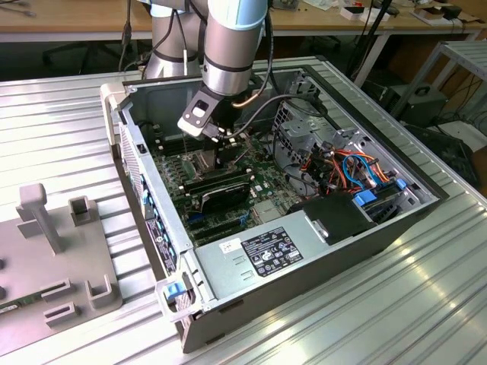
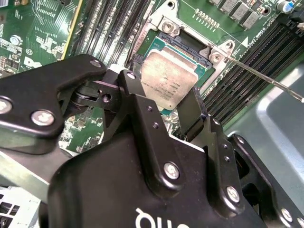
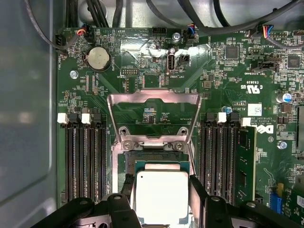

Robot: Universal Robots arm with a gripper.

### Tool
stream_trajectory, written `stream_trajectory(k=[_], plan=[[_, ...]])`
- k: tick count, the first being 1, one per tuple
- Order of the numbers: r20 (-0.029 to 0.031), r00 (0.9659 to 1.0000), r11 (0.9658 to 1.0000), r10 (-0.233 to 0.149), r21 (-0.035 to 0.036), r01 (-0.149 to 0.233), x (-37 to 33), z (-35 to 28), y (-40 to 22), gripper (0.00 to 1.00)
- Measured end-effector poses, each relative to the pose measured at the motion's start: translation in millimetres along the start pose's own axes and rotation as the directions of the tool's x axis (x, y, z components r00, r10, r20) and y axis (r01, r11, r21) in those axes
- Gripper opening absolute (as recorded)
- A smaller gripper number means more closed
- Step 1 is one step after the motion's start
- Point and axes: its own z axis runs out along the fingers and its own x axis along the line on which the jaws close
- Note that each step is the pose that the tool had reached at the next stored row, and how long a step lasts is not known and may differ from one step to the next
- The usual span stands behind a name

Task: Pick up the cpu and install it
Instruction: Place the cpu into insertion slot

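Ribbed metal table (image 1: 61,114) carries the scene in the exterior view. Reading from that view's left, I see a grey plastic fixture (image 1: 53,251), then the open computer case (image 1: 156,228) lying on its side. The power supply (image 1: 266,255) is at the case's near edge, and bundled cables (image 1: 346,163) lie toward the exterior view's right.

The arm (image 1: 232,38) hangs almost vertically over the case with its wrist pointing straight at the motherboard (image 1: 171,163). The gripper (image 1: 224,156) is low over the board, just beside the black memory sticks (image 1: 217,186).

In the first wrist view the fingers (image 3: 197,194) are pressed against two opposite edges of the cpu (image 3: 161,194). It lies level, silver top up, directly over the socket (image 3: 156,158); I cannot tell whether it is fully seated. The hinged bracket (image 3: 152,96) stands swung open on the socket's far side from the gripper. Memory slots (image 3: 85,161) flank the socket on both sides.
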Motion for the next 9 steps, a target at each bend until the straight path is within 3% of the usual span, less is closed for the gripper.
stream_trajectory(k=[5,9], plan=[[-0.0016,1.0000,1.0000,0.000,-0.0002,0.000,2.1,0.1,0.2,0.55],[-0.0017,0.9999,0.9999,-0.012,-0.0001,0.012,4.9,5.4,0.4,0.55]])
